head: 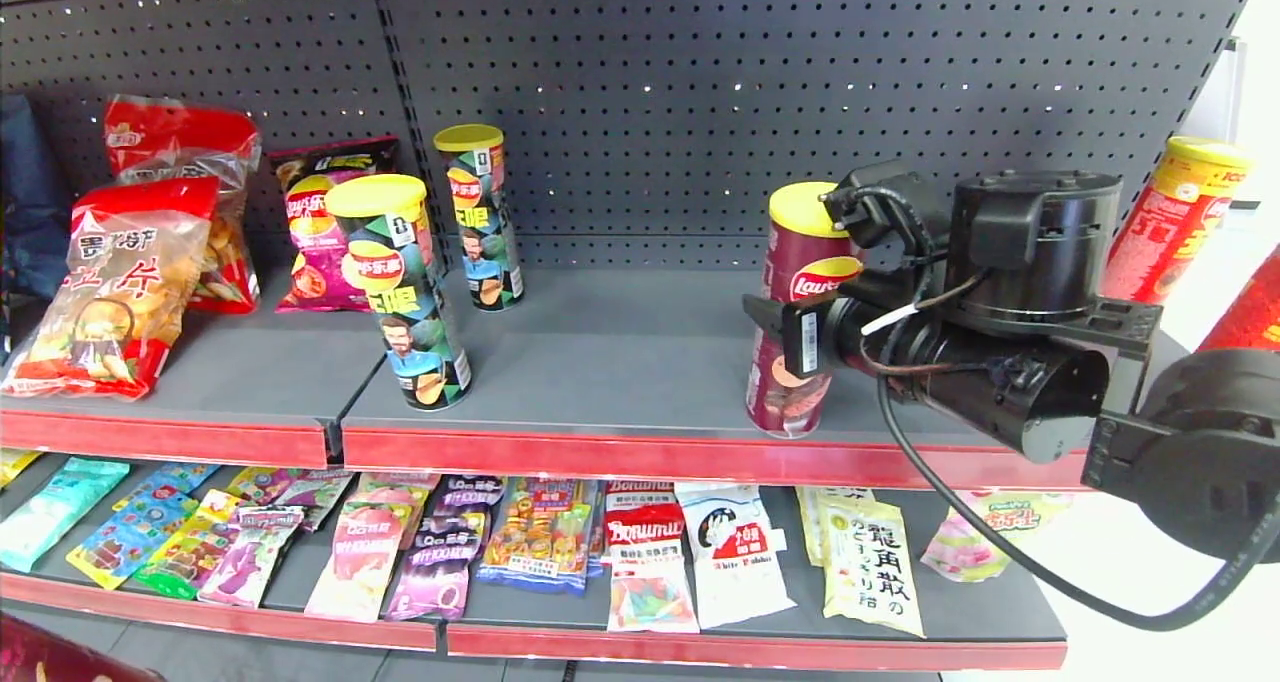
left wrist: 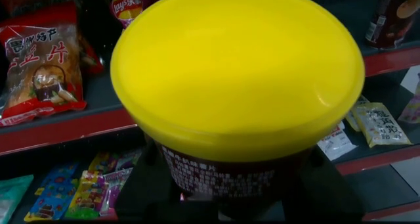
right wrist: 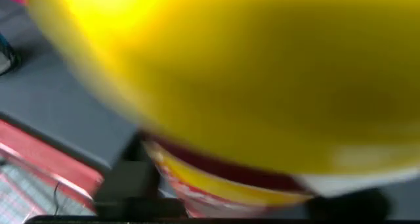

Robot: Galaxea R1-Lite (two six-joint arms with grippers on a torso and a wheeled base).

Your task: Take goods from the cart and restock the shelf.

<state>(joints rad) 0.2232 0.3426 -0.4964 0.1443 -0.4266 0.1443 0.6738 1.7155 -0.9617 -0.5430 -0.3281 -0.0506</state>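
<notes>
My right gripper [head: 793, 340] is opening round the waist of the maroon can [head: 812, 262], whose yellow lid sits close under my wrist camera. The can stands upright on the upper shelf [head: 620, 342], but its base is just behind the red front lip [head: 600, 457] — that is my main worry. It is tall and narrow. If I let go while it leans even slightly outward, or if a finger drags on its wall as I back away, I judge it would tip over the lip and drop among the sweet packets [head: 640, 552] on the tier below. Easing it deeper before I open further would be safer, though a shove high on the body could topple it backward instead.

My wrist is bulky, and a red can [head: 1180, 217] leans just behind it on my right, its foot hidden from me. Swinging out that way could knock it over.

My left gripper [left wrist: 233, 196] is clamped on a dark can [left wrist: 236, 73], held in the air out in front of the shelf with its lid toward that camera. If I bring it in while my right arm occupies the middle of the shelf, the two arms could clash — or the load could clip the patterned cans [head: 405, 292] standing farther left, which look just as easy to tip
</notes>
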